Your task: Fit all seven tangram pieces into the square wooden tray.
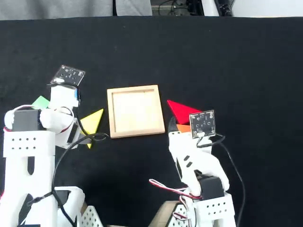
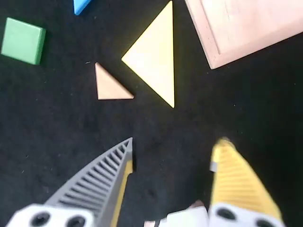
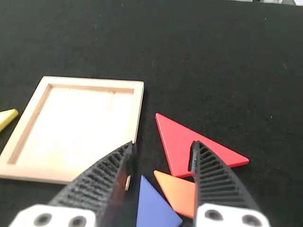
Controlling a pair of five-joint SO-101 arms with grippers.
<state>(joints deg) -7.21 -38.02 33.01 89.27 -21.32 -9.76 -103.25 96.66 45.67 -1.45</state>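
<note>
Tray (image 1: 133,88) holds no pieces. My right tool (image 3: 161,147) hangs spread over the red triangle (image 3: 173,138), presumably to straddle it. My left tool (image 2: 175,142), also spread, faces the yellow triangle (image 2: 154,59).

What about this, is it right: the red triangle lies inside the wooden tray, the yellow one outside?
No. The high view shows the red triangle outside the wooden tray too, on the table beside it. The yellow triangle does lie outside.
</note>
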